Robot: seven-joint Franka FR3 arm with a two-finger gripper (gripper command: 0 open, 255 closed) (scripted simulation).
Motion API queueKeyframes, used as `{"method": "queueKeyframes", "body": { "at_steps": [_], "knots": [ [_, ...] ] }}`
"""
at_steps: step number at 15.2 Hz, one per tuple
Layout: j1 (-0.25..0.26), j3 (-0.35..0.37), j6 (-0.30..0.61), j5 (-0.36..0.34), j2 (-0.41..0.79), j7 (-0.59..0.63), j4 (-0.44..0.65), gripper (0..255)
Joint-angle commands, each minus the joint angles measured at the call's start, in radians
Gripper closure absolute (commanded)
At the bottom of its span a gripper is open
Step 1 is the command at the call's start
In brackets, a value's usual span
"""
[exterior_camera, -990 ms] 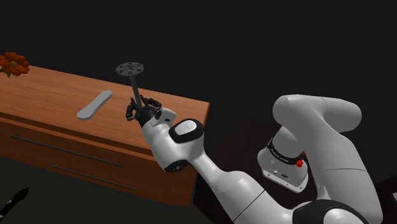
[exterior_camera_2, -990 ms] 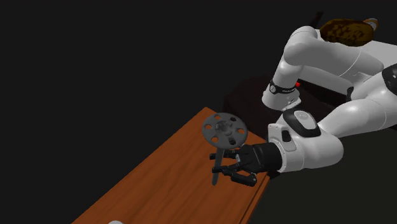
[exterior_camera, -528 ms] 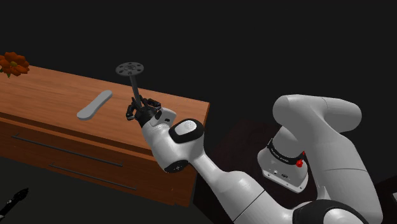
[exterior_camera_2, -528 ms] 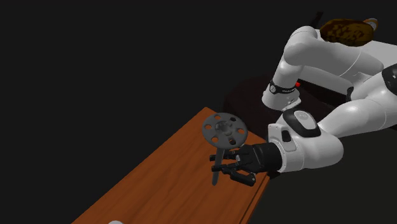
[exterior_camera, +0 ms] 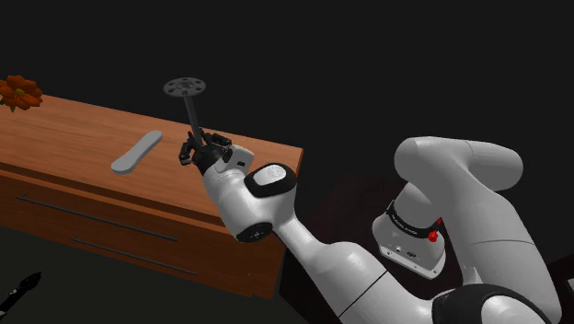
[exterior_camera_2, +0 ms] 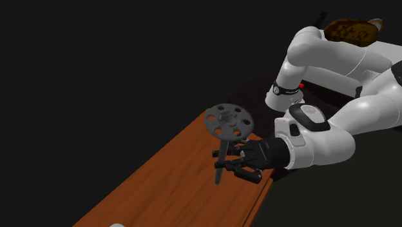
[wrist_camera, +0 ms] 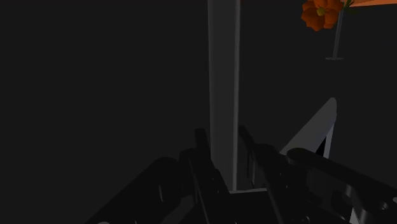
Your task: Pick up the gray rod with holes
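Well, the black hand (exterior_camera: pixel 196 147) is shut tight on the gray rod (exterior_camera: pixel 192 112), with one finger on each side of the thin stick. The rod stands almost straight up. A round plate full of holes sits on its top end, high above the hand. The hand and rod are over the brown wooden tabletop (exterior_camera: pixel 74 124), near its end on the shoulder view's right. I cannot tell if the rod's low tip touches the wood. A flat gray piece (exterior_camera: pixel 137 151) lies on the tabletop to the shoulder view's left of the hand, apart from it. An orange flower (exterior_camera: pixel 19 92) sits at the far left end.
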Motion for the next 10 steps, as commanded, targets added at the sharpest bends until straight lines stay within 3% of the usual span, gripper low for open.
{"method": "queueKeyframes", "body": {
  "at_steps": [1,10],
  "knots": [
    [0.001,-0.018,0.001,-0.008,0.016,-0.017,-0.005,255],
    [-0.001,-0.087,0.01,-0.037,0.075,-0.078,-0.016,255]
  ]
}}
